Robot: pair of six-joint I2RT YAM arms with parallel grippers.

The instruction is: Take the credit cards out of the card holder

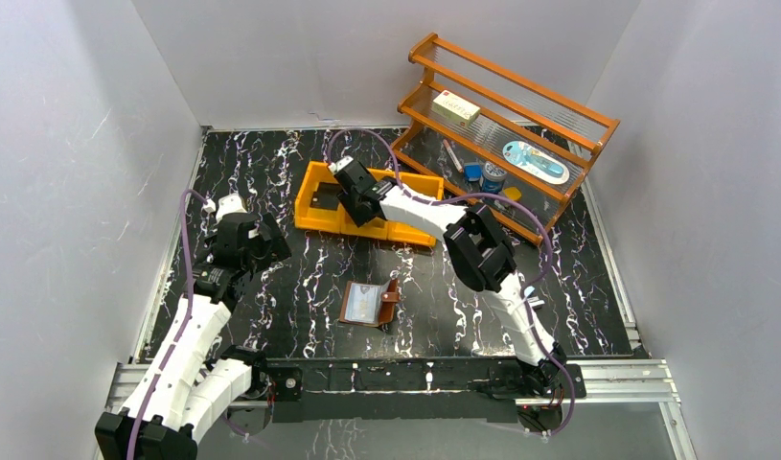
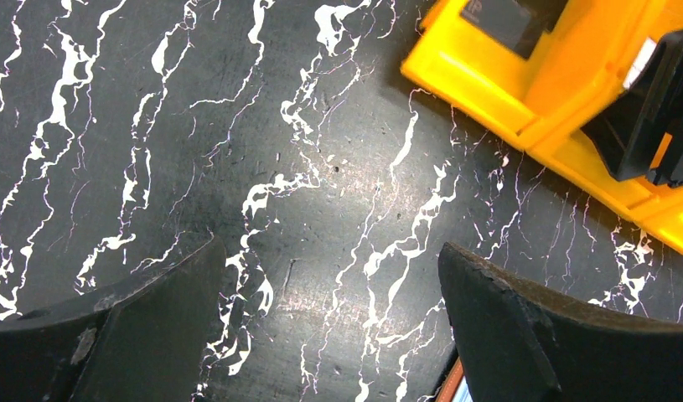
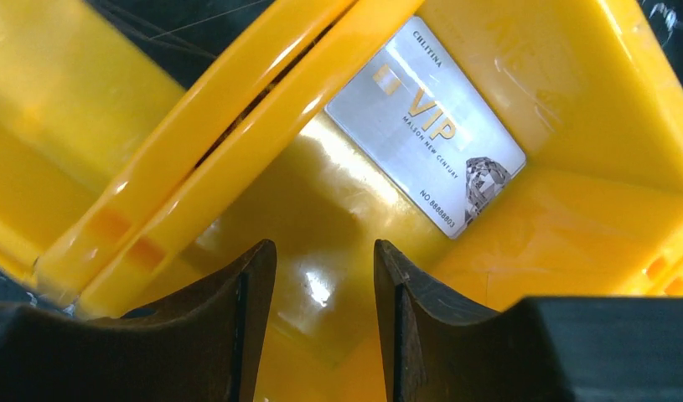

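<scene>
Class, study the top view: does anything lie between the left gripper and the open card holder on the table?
Nothing visible does. Only bare marbled table separates the left gripper from the card holder. The orange bin and the right gripper over it sit farther back, off that line.

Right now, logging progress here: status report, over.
Left gripper open, empty, over black marbled table. Right gripper open above orange plastic bin. Silver VIP credit card lies inside it; brown leather card holder lies open on table. No obstruction seen.
</scene>
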